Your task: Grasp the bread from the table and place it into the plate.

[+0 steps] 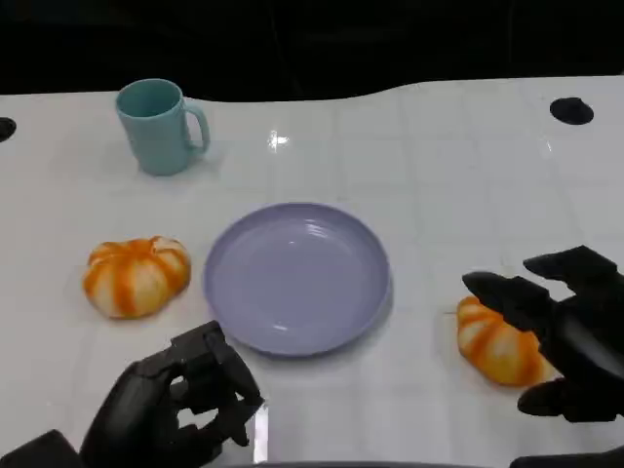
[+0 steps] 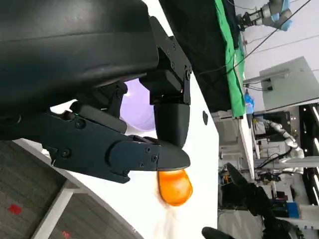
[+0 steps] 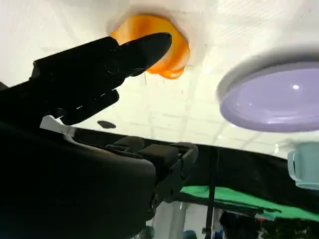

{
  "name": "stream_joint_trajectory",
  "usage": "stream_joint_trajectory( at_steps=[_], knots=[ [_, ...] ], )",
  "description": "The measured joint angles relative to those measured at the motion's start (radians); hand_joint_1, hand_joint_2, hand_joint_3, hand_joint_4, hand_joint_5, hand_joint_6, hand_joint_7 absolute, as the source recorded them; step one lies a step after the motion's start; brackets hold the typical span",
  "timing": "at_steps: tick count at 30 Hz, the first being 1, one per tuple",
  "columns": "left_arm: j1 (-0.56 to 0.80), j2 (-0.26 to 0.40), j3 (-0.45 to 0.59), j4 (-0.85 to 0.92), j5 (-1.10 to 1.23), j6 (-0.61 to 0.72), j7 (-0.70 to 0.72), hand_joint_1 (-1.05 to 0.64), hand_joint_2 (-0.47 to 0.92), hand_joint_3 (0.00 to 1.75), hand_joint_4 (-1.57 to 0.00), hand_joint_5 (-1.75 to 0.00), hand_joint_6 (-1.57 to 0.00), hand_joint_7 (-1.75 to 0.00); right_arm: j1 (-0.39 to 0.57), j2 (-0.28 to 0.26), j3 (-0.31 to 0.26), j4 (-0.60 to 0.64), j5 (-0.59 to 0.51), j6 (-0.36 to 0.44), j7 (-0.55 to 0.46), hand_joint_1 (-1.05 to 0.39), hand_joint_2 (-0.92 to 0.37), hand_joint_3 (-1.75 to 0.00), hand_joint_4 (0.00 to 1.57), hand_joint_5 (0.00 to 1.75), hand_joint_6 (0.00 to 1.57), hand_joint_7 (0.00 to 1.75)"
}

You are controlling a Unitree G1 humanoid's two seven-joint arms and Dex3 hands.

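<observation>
Right hand (image 1: 565,346) was spread, fingers apart and extended over the bread roll (image 1: 497,343) lying on the table just in front of its palm. One finger reached across the roll's top while the thumb sat below on the near side; whether any finger actually touched the crust could not be told. Judged as a pre-grasp bracket: the hand was opened wide enough to take the roll from above and close around it. In the right wrist view the fingers (image 3: 134,50) overlapped the roll (image 3: 167,59), consistent with that.

Plate (image 1: 295,276), lavender and shallow, sat off to the inner side of the right hand, between the two hands, nothing in it. Its central position makes it reachable by either arm; the carry from roll to plate looked short.

Left hand (image 1: 185,400) hung above the table, fingers curled in on nothing, just short of the plate's near rim. A second roll (image 1: 136,276) lay beyond and outward of that hand, untouched. A teal mug (image 1: 159,127) stood farther back, well apart from both hands.

Table (image 1: 439,175) was white, glossy, with a faint tile grid and a glare spot. Behind it, dark drape; the left wrist view showed green cloth (image 2: 227,55) and lab equipment in the room.
</observation>
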Motion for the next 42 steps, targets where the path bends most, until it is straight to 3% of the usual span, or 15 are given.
stream_joint_trajectory(
  at_steps=[7, 25, 30, 33, 35, 36, 38, 40, 41, 42],
  knots=[
    [-0.001, -0.006, -0.001, -0.001, 0.001, 0.000, 0.005, -0.52, 0.92, 0.32, -0.69, -1.75, -0.58, -1.59, -0.054, -0.003, 0.042, 0.088, -0.034, 0.004, -0.001, -0.62, -0.79, 0.00, 0.03, 0.48, 0.26, 0.01],
    [0.004, -0.008, -0.002, -0.012, 0.003, -0.001, 0.005, -0.54, 0.92, 0.31, -0.68, -1.75, -0.58, -1.59, -0.282, -0.002, 0.214, 0.513, -0.096, 0.030, -0.124, -0.66, -0.85, -0.01, 0.11, 0.37, 0.26, 0.01],
    [0.004, -0.008, -0.003, -0.013, 0.002, -0.002, 0.005, -0.54, 0.92, 0.31, -0.68, -1.75, -0.58, -1.58, -0.335, 0.008, 0.264, 0.618, -0.093, 0.034, -0.149, -0.64, -0.89, 0.00, 0.27, 0.25, 0.35, 0.01],
    [0.006, -0.008, -0.002, -0.017, 0.003, -0.002, 0.005, -0.56, 0.92, 0.31, -0.68, -1.75, -0.58, -1.57, -0.360, 0.009, 0.285, 0.660, -0.090, 0.035, -0.158, -0.57, -0.92, -0.02, 0.52, 0.15, 0.52, 0.02],
    [0.007, -0.008, -0.003, -0.019, 0.003, -0.002, 0.006, -0.56, 0.92, 0.31, -0.68, -1.75, -0.58, -1.57, -0.373, 0.009, 0.292, 0.677, -0.076, 0.030, -0.170, -0.39, -0.90, -0.01, 0.90, 0.33, 0.82, 0.09],
    [0.009, -0.008, -0.003, -0.022, 0.004, -0.002, 0.006, -0.56, 0.92, 0.31, -0.69, -1.75, -0.58, -1.57, -0.377, 0.011, 0.289, 0.692, -0.053, 0.018, -0.194, -0.30, -0.89, 0.00, 0.96, 0.68, 1.01, 0.08],
    [0.012, -0.008, -0.004, -0.027, 0.004, -0.001, 0.006, -0.56, 0.92, 0.31, -0.68, -1.75, -0.58, -1.57, -0.379, 0.020, 0.277, 0.721, -0.001, -0.015, -0.260, -0.19, -0.90, 0.00, 0.93, 1.39, 1.24, 0.10],
    [0.014, -0.008, -0.005, -0.029, 0.005, 0.000, 0.006, -0.56, 0.92, 0.31, -0.68, -1.75, -0.58, -1.57, -0.381, 0.023, 0.269, 0.754, 0.036, -0.063, -0.336, -0.15, -0.91, -0.01, 0.94, 1.65, 1.34, 0.14],
    [0.014, -0.008, -0.005, -0.030, 0.005, 0.000, 0.006, -0.56, 0.92, 0.31, -0.68, -1.75, -0.58, -1.57, -0.383, 0.023, 0.268, 0.773, 0.047, -0.089, -0.375, -0.14, -0.90, -0.07, 0.94, 1.70, 1.24, 0.46],
    [0.014, -0.008, -0.005, -0.031, 0.005, 0.001, 0.006, -0.56, 0.92, 0.31, -0.68, -1.75, -0.58, -1.57, -0.384, 0.022, 0.268, 0.788, 0.054, -0.110, -0.406, -0.14, -0.89, -0.14, 0.92, 1.72, 1.03, 0.96]
  ],
)
